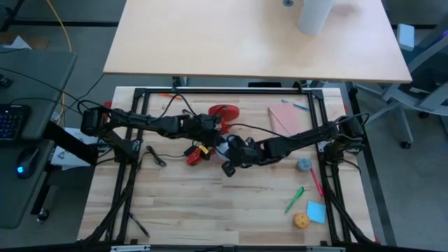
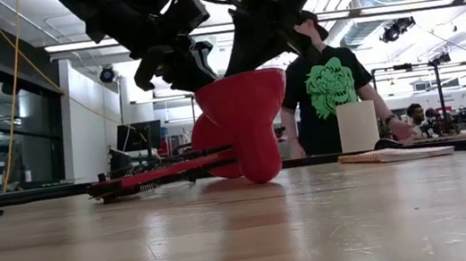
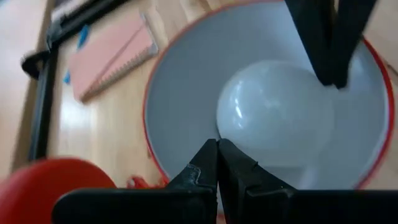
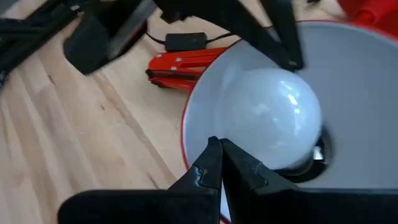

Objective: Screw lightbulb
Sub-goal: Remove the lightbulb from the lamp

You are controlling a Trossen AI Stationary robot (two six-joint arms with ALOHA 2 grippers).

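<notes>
The red lamp lies on the table, its base [image 1: 225, 110] at the far side and its folded arm [image 1: 197, 155] toward the left. Its shade [image 2: 245, 120] stands on its narrow end with the white inside [image 3: 186, 106] facing up. The white lightbulb [image 3: 273, 118] sits in the shade, its base in the socket [image 4: 316, 154]. My left gripper [image 3: 217, 149] is shut at the shade's rim on one side of the bulb. My right gripper [image 4: 217, 146] is shut at the rim on the opposite side. My left gripper comes slanting down from the table's left. Its shut fingertips [image 4: 292, 59] reach over the shade's rim beside the bulb; I cannot tell whether they touch either. My right gripper comes slanting down from the table's right. Its shut fingertips [image 3: 329, 74] reach past the rim [image 3: 373, 56] to the bulb's edge; touch cannot be told.
A pink notebook [image 1: 283, 119], a grey-blue lump [image 1: 303, 164], a green pen [image 1: 294, 199], a blue note [image 1: 316, 211] and a yellow ball [image 1: 301, 220] lie on the table's right part. A black cable [image 1: 154, 157] lies left. A person [image 2: 327, 91] stands behind the table.
</notes>
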